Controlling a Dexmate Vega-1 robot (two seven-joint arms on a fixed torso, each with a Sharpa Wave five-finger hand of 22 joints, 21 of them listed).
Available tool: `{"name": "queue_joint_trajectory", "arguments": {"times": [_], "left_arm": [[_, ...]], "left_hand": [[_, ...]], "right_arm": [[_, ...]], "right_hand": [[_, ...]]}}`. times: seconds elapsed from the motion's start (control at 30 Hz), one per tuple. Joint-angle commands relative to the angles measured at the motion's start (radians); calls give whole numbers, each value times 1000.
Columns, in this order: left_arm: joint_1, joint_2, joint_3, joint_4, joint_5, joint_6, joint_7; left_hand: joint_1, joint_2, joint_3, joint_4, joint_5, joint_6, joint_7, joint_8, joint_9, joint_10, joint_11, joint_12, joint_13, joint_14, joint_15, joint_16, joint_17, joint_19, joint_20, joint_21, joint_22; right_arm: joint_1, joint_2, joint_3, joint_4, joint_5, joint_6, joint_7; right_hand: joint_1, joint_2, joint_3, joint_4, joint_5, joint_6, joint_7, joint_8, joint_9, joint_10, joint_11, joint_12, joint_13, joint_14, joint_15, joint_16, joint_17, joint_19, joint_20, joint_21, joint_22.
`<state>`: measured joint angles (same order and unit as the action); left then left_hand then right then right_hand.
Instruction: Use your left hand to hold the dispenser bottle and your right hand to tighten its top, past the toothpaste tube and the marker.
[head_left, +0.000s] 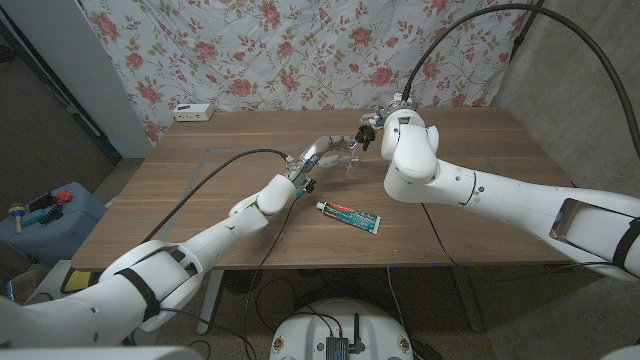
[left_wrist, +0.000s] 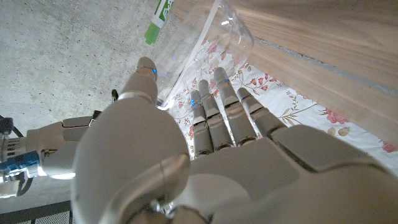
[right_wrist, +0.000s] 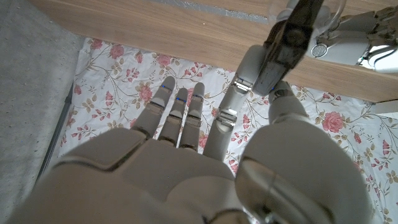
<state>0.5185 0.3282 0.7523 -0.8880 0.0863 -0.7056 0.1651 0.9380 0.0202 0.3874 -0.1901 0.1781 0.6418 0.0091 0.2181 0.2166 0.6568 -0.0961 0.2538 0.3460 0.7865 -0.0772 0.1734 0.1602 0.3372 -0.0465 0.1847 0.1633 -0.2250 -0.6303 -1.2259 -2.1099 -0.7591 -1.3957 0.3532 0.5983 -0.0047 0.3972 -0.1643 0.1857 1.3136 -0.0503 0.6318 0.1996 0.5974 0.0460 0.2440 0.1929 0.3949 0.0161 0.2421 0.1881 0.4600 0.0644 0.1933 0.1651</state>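
Head view: the clear dispenser bottle (head_left: 345, 152) is held in the air above the middle of the wooden table (head_left: 200, 170), toward its far side, grasped around its body by the left hand (head_left: 318, 152). The left wrist view shows that hand's fingers (left_wrist: 214, 106) wrapped against the transparent bottle wall (left_wrist: 199, 46), with the thumb on the opposite side. The right hand (head_left: 385, 125) sits at the bottle's dark pump top (head_left: 367, 133); in the right wrist view the thumb and one finger (right_wrist: 239, 93) pinch the top (right_wrist: 289, 40) while the other fingers extend loosely. A toothpaste tube (head_left: 350, 216) lies flat on the table nearer the robot, apart from the bottle. A marker with a green cap (left_wrist: 155, 25) appears beyond the bottle in the left wrist view. A white power strip (head_left: 193, 112) rests at the far left edge.
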Motion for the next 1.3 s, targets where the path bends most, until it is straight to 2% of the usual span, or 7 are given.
{"name": "queue_joint_trajectory", "arguments": {"times": [0.03, 0.07, 0.43, 0.63, 0.97, 1.1, 1.3], "left_arm": [[-5, -3, 4, 4, -2, 4, -2], [-5, -3, 4, 4, -2, 5, -2], [-5, -4, 6, 1, -1, 10, 1], [-1, -5, 7, -3, 1, 13, 5], [3, -6, 8, -6, 2, 13, 10], [4, -6, 8, -8, 3, 13, 11], [8, -3, 6, -15, 3, 16, 14]], "left_hand": [[-11, 22, 51, 41, 6, 67, -27, 6, 3, 7, -2, -2, 3, 21, -100, 5, 4, -5, -81, -1, 2], [-11, 22, 51, 40, 6, 67, -27, 6, 3, 7, -2, -3, 3, 21, -100, 5, 3, -5, -82, -1, 2], [-11, 22, 53, 40, 6, 70, -26, 6, 3, 7, -3, -5, 4, 20, -99, 5, 3, -5, -80, -1, 2], [-11, 23, 55, 39, 6, 72, -27, 6, 3, 8, 0, -5, 4, 20, -98, 5, 3, -4, -80, -1, 2], [-12, 22, 56, 39, 6, 70, -26, 4, 3, 9, 0, -6, 5, 20, -98, 5, 3, -5, -80, -1, 2], [-12, 22, 57, 39, 6, 70, -26, 4, 3, 10, -1, -7, 5, 20, -98, 5, 3, -5, -79, -1, 2], [-13, 22, 58, 39, 6, 73, -28, 4, 4, 12, -5, -7, 6, 21, -99, 5, 3, -5, -79, -1, 2]], "right_arm": [[-14, 8, 13, 7, 45, 0, -84], [-14, 6, 13, 5, 54, 0, -93], [-34, -4, 30, -16, 122, 0, -191], [-45, -6, 40, -25, 98, 0, -164], [-58, -17, 46, -40, 54, 0, -129], [-59, -18, 50, -37, 0, 0, -56], [-62, -23, 54, -35, -70, 0, 11]], "right_hand": [[15, 1, 6, 1, 5, 38, -1, 15, -4, 23, -6, 6, 1, 20, -4, 8, 4, 15, -3, 0, 2], [17, 3, 7, 2, 5, 51, 1, 17, -6, 35, -16, 7, 1, 26, -6, 9, 4, 14, -3, -1, 2], [35, 8, 13, 0, 6, 104, 3, 37, -16, 77, -17, 7, -1, 60, -22, 13, 3, 20, -3, -2, 2], [5, -7, -3, 14, 1, 98, 8, 40, -21, 74, -18, -4, -2, 63, -20, 9, 5, 18, 1, -4, 2], [-79, -39, -44, 42, -7, 47, 9, 1, -23, 69, -4, -25, -1, 52, -11, -5, 10, 1, 11, -9, 3], [-118, -48, -62, 54, -9, 3, 12, -29, -21, 50, -2, -38, 0, 41, -3, -12, 13, -9, 16, -10, 3], [-153, -52, -75, 66, -9, -28, 9, -52, -19, 39, 0, -44, 1, 28, 12, -18, 15, -20, 24, -11, 3]]}}
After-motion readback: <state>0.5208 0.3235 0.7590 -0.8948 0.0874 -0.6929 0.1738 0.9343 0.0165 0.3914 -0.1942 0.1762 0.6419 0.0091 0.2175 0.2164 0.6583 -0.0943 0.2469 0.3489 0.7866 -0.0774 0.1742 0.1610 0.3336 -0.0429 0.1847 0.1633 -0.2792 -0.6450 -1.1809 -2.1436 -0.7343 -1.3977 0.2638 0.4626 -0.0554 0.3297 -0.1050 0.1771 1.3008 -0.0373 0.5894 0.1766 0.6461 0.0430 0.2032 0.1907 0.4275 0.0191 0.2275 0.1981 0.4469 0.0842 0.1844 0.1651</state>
